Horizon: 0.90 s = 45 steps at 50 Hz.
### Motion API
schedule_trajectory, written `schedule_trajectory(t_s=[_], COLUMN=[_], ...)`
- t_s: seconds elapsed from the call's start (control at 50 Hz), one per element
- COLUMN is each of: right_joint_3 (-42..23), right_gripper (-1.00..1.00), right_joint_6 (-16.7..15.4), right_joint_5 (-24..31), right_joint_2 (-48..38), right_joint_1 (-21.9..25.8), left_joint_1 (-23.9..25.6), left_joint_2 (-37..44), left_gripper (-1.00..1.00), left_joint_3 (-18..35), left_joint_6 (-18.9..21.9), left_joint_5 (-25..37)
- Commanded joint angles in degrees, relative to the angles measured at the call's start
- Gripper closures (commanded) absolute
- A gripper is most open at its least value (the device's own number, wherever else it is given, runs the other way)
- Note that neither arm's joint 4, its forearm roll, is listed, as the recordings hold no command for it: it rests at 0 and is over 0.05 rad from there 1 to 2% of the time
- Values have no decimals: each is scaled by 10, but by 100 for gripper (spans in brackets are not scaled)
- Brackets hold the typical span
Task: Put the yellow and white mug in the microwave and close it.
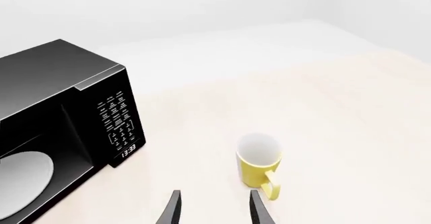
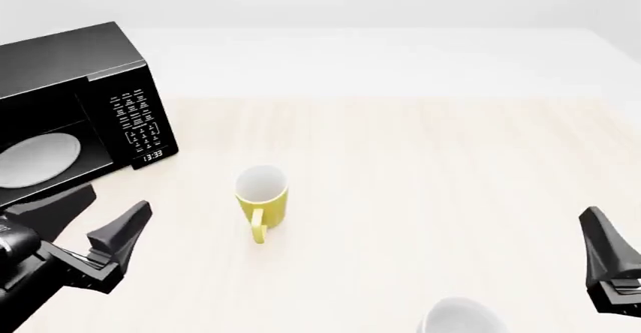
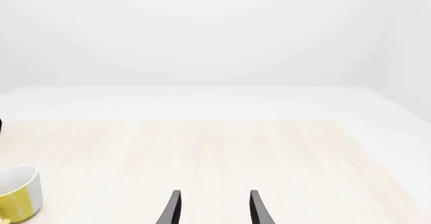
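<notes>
mug: yellow and white mug [image 2: 263,192] standing upright on table [image 2: 421,168], handle toward 6 o'clock
microwave: microwave [image 2: 75,100] sitting at mug's 10 o'clock
left gripper [image 1: 214,210]: spread, gripping nothing
right gripper [image 3: 214,209]: spread, gripping nothing

1. Clock display [image 1: 128,151] on microwave [image 1: 60,82] front panel: reads "13:33", white digits on black, at the panel's bottom edge.
2. Same display in front view [image 2: 152,155]: reads "13:33" again, smaller.
3. Button panel [image 1: 118,118] above the display: rows of white markings, too small to read in either view.
4. Yellow and white mug [image 2: 261,191]: no text or logo visible.
5. Right wrist view: nothing readable.
</notes>
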<state>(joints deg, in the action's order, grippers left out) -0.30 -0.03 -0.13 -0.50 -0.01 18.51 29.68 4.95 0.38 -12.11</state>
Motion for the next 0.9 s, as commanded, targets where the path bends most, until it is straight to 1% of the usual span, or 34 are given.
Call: schedule_trajectory(t_s=[0.02,0.08,0.1,0.16,0.22,0.26,0.32,0.36,0.38,0.44,0.48,0.5,0.56,0.66,0.9], right_joint_3=[1,1,1,1,1,1,1,1,1,1,1,1,1,1,1], right_gripper=[-100,-100,-100,-100,-100,-100,-100,-100,-100,-100,-100,-100,-100,-100,-100], right_joint_6=[0,0,0,0,0,0,0,0,0,0,0,0,0,0,0], right_joint_5=[0,0,0,0,0,0,0,0,0,0,0,0,0,0,0], right_joint_2=[1,1,1,1,1,1,1,1,1,1,1,1,1,1,1], right_joint_1=[0,0,0,0,0,0,0,0,0,0,0,0,0,0,0], left_joint_1=[39,50,52,61,66,69,74,76,81,85,88,87,88,86,98], left_joint_2=[38,51,67,75,100,98,115,118,135,144,167,163,174,218,283], left_gripper=[-100,-100,-100,-100,-100,-100,-100,-100,-100,-100,-100,-100,-100,-100,-100], left_joint_3=[27,34,39,48,55,57,62,67,69,70,71,72,73,75,84], left_joint_6=[-32,-47,-57,-66,-90,-84,-102,-101,-119,-124,-144,-136,-142,-162,-173], left_joint_5=[6,5,2,6,2,2,-2,-2,-6,-11,-21,-20,-26,-53,-89])
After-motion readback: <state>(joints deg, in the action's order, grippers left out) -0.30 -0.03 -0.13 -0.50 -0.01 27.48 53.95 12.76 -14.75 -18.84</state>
